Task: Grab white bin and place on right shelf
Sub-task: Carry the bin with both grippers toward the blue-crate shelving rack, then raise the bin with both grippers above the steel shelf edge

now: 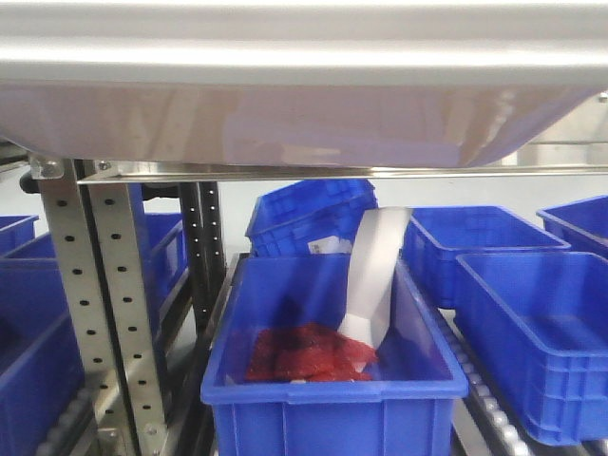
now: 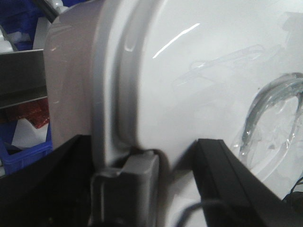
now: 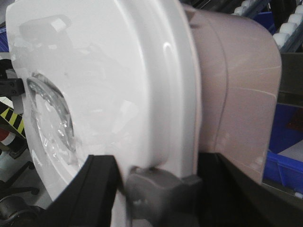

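Both left gripper [image 2: 137,182] and right gripper [image 3: 161,189] pinch the white bin [image 1: 285,109] by its rim, mid-carry at the frame's top above the right shelf [image 1: 332,173]; next, probably, a level set-down.

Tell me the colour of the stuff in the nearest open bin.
The stuff is red; clearest in the front-facing view.

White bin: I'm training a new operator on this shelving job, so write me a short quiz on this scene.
1. True or false: the white bin sits inside a blue bin.
2. Which of these lies in the nearest blue bin? A) red packets B) bottles C) tools
3. Fill in: both arms' jaws close on the white bin's ____.
Key: 1 false; 2 A; 3 rim.
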`<state>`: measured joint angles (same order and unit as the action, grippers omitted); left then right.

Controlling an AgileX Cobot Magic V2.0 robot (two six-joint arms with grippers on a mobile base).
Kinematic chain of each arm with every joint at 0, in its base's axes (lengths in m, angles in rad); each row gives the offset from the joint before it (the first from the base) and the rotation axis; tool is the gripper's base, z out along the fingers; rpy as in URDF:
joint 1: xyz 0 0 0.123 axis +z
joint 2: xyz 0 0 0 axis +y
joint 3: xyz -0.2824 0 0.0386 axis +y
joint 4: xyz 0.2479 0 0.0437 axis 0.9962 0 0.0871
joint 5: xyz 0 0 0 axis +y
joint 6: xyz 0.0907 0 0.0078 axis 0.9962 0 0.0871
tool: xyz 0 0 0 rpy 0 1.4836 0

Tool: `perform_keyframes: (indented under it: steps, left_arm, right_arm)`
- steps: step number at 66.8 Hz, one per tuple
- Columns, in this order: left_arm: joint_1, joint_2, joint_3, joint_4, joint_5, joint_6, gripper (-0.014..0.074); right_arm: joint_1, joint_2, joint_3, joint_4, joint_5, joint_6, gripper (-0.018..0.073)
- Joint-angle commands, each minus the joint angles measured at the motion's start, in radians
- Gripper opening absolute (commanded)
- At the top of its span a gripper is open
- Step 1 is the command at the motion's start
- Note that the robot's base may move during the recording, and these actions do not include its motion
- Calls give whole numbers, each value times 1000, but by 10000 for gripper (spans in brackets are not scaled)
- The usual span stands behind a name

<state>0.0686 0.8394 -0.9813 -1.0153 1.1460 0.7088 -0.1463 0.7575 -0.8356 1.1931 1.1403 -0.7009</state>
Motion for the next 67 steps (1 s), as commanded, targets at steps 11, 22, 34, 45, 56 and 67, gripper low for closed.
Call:
perform_keyframes:
  steps: [11,22,34,45,56,67]
  left_arm:
    - [-21,-13,-30,-200,159,7,280]
    - [-21,-13,-30,-200,159,7,280]
    - [-21,-13,-30,-200,159,7,280]
    - [-21,-13,-30,-200,159,7,280]
    - [-21,-13,-30,-200,159,7,280]
    - [-21,-13,-30,-200,159,7,280]
  right_arm:
    - [11,-2,-32,203,144,-6,402]
    - [11,-2,-32,203,144,-6,402]
    - [11,-2,-32,203,144,-6,402]
    - [11,-2,-32,203,144,-6,402]
    - [11,-2,-32,203,144,-6,402]
    - [11,-2,-32,203,144,-6,402]
